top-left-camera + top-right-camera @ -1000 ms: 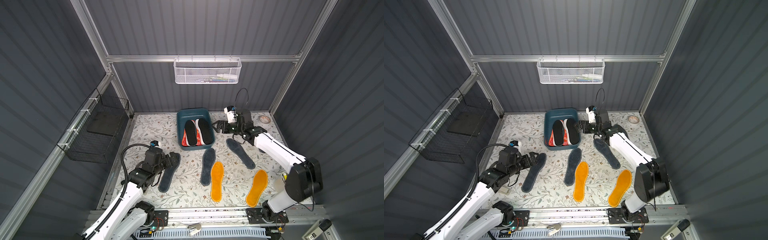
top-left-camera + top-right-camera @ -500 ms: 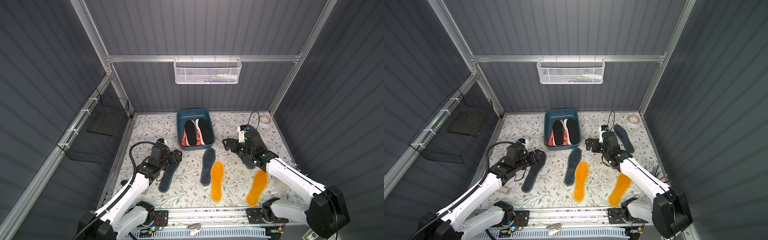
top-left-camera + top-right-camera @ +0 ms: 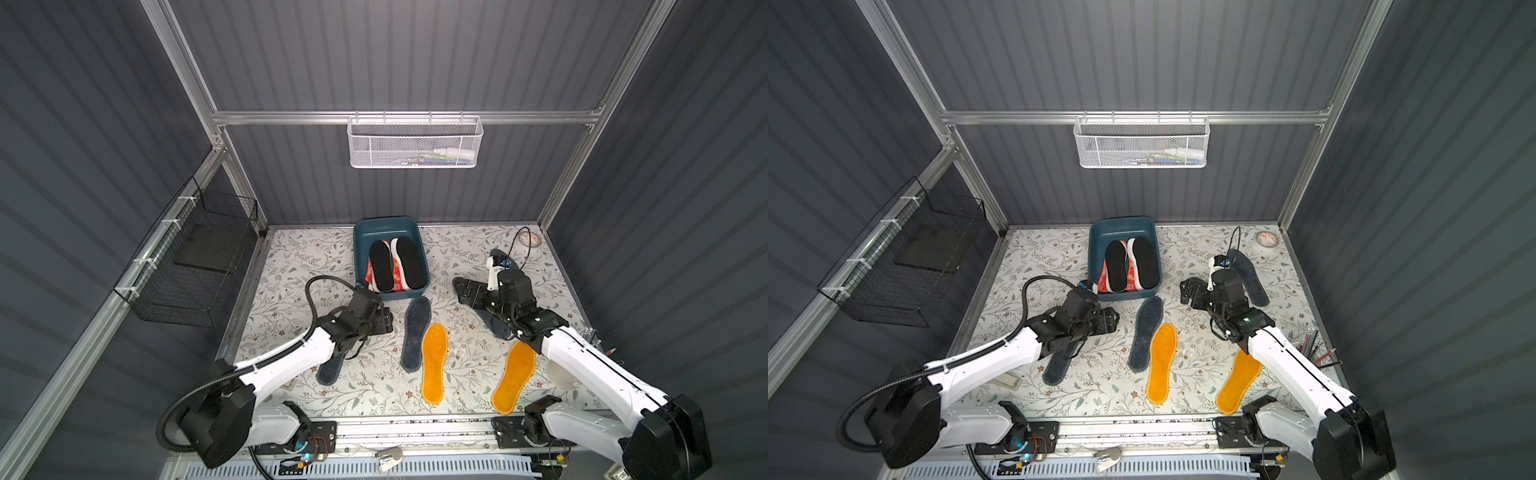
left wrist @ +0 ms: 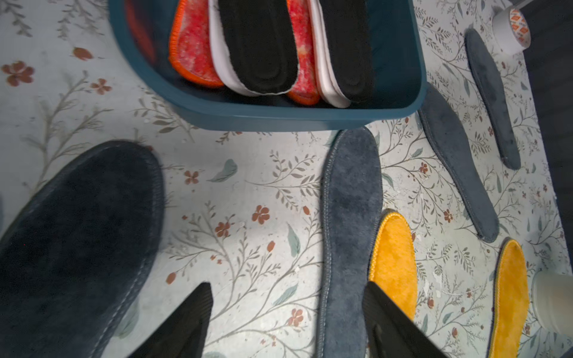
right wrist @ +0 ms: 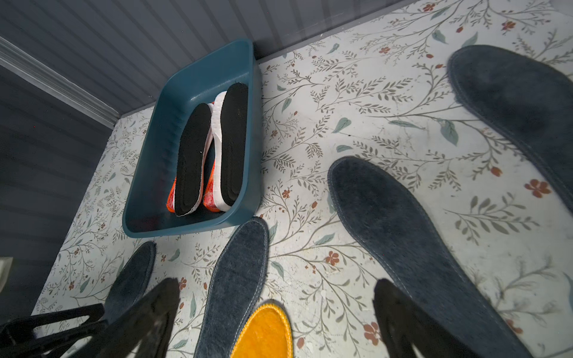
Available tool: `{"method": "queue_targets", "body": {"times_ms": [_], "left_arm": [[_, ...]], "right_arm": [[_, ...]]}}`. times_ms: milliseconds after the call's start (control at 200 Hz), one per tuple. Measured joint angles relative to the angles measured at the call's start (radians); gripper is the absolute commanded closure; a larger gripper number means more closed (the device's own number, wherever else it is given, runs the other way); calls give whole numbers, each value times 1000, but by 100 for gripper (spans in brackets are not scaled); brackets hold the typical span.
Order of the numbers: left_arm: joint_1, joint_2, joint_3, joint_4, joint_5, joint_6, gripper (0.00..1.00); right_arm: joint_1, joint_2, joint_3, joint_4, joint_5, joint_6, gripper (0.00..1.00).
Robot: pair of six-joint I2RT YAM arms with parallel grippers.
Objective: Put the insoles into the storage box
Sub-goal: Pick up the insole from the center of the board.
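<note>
Since a second ago the right arm has swung back from the side of the teal-blue plastic storage box (image 3: 362, 249). Its right claw (image 3: 465, 291) now hangs low over the toe of a fuzzy dark grey-blue insole (image 5: 397, 223) on the floral worktop (image 3: 299, 266), spread wide with nothing between its fingers. The left claw (image 3: 384, 322) has moved right past the toe of another dark grey-blue insole (image 3: 330, 368), which its arm partly covers. Its fingers (image 4: 186, 319) have drawn in somewhat but stand apart over bare worktop, gripping nothing. They sit between that insole and a paler grey-blue insole (image 3: 413, 332) whose toe nearly touches the box's near wall. Just beside the paler one lies an orange-yellow fuzzy insole (image 3: 434, 361), and a second orange-yellow insole (image 3: 513, 376) lies at the front right. A fourth dark insole (image 3: 1246, 276) lies behind the right arm. The box sits at the back centre and holds two black white-edged insoles (image 3: 381, 266) resting on mottled red-orange insoles (image 4: 192, 46).
</note>
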State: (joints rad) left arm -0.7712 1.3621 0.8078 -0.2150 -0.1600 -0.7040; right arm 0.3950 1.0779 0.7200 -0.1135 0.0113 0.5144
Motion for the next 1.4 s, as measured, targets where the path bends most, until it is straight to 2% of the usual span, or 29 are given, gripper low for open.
{"method": "queue_targets", "body": {"times_ms": [245,560,740,1086,1346,1401], "left_arm": [[-33,201,83,44,-6,-1,28],[-49,347,212,32,-14,0,29],[-66,433,292,-14,-25,0,37],[-102,558,433,-151,-85,-1,38],[-107,606,483,-209,-96,-16,49],[-107,611,490,-220,-103,-22,60]], "right_arm": [[-9,-48,-39,-28,5,21,1],[-20,-54,-56,-35,3,28,1],[-26,-54,-66,-35,1,29,1],[-44,-68,-84,-32,-6,27,1],[-61,-77,-102,-29,-13,27,1],[-64,-77,-105,-29,-16,27,1]]}}
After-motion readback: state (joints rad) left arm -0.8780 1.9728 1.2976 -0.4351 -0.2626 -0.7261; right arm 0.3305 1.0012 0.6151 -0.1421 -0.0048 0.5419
